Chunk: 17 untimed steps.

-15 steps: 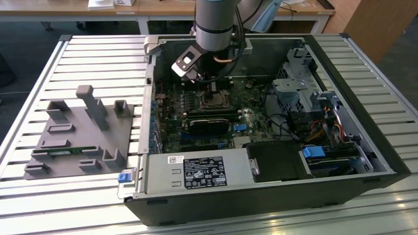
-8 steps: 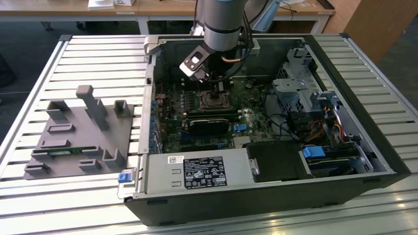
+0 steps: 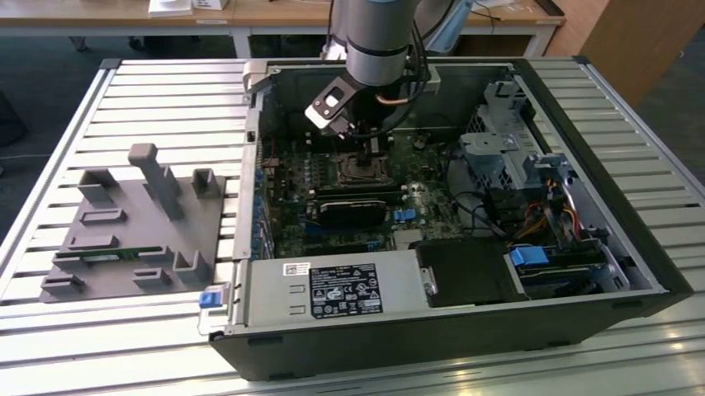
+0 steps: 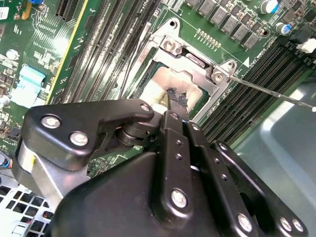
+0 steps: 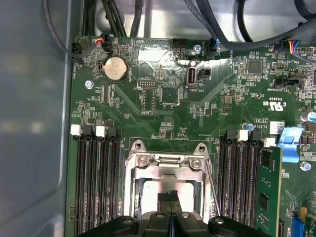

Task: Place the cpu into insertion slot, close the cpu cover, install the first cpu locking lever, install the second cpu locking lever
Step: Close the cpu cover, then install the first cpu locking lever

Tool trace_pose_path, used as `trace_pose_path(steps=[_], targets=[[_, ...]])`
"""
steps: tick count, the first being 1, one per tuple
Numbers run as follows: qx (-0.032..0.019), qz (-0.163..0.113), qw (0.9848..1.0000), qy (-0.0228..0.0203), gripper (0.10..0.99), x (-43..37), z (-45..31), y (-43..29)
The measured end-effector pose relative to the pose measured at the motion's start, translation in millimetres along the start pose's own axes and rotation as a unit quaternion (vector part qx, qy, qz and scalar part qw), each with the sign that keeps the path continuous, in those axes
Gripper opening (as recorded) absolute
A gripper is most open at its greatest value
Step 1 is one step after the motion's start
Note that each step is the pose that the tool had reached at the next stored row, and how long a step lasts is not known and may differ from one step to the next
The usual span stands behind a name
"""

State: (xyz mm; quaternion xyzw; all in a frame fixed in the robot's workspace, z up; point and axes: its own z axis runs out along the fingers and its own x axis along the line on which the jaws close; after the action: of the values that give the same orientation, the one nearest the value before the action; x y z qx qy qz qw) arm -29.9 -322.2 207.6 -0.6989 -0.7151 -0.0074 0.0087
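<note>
Your gripper [image 4: 177, 97] has its black fingers pressed together, tips right at the pale top of the cpu [image 4: 159, 83] directly beneath; the chip lies in the window of the cpu cover [image 4: 197, 63], which rings those tips.

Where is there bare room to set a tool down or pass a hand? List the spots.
Free: the slatted table on the exterior view's left, bare on the far and near sides of the grey fixture block. Crowded: inside the case, where the gripper is down at the cpu cover between memory slots.
</note>
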Motion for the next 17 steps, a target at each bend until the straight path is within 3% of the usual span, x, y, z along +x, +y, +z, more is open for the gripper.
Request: trace_pose_path(steps=[17], targets=[[0.0, 0.0, 1.0, 0.0, 0.106, 0.1, -4.3, 0.1]])
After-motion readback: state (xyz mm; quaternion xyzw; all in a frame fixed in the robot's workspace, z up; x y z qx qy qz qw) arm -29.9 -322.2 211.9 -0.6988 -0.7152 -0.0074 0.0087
